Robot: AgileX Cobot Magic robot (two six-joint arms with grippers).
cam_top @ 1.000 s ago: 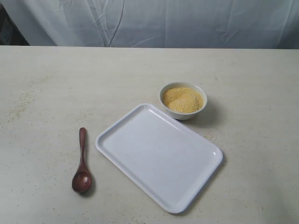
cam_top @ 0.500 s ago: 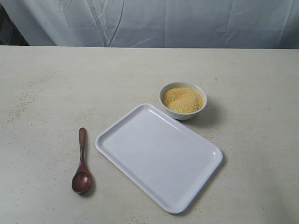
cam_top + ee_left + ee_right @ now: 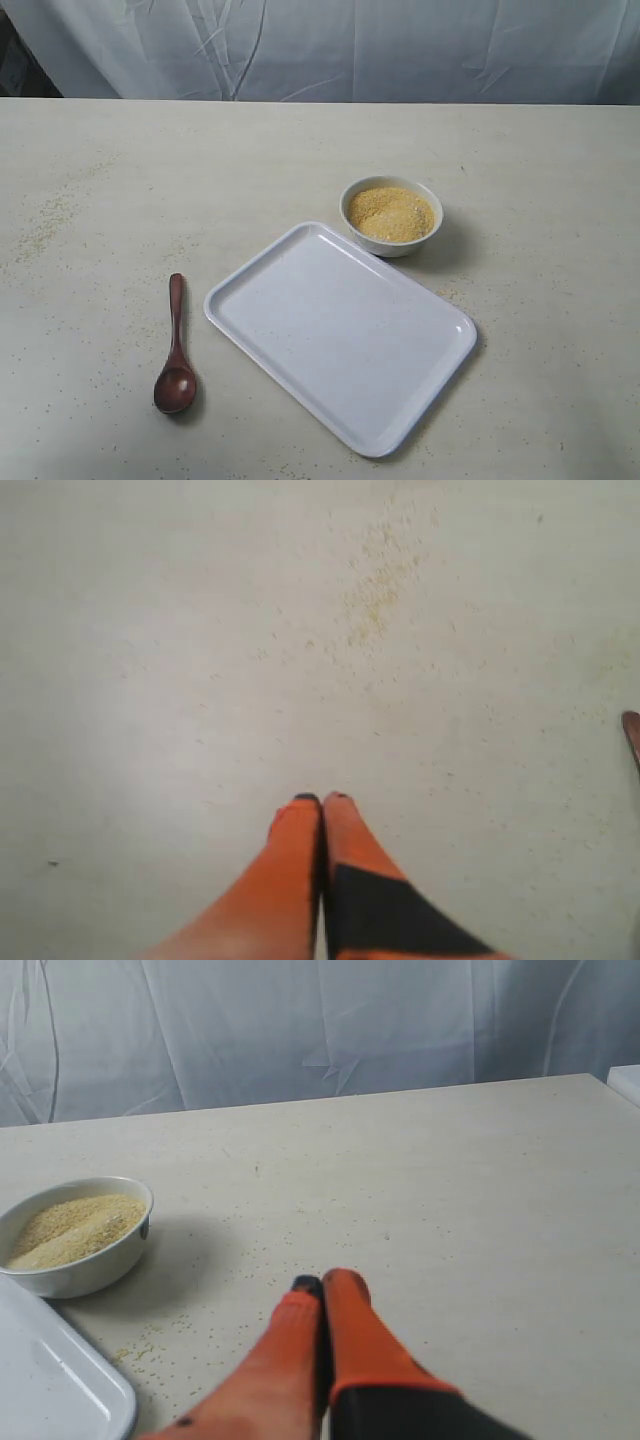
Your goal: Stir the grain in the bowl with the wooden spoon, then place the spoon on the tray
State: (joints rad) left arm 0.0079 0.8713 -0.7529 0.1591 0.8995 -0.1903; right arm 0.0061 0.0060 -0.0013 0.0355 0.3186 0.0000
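Note:
In the exterior view the dark wooden spoon lies on the table left of the white tray, scoop toward the front. The white bowl holds a mound of yellow grain and stands just behind the tray's far corner. Neither arm shows in that view. My left gripper is shut and empty over bare table, with only a sliver of the spoon at the frame's edge. My right gripper is shut with nothing in it, apart from the bowl, its grain and the tray's corner.
Loose grains are scattered on the table near the bowl and in a patch in the left wrist view. A white cloth backdrop hangs behind the table's far edge.

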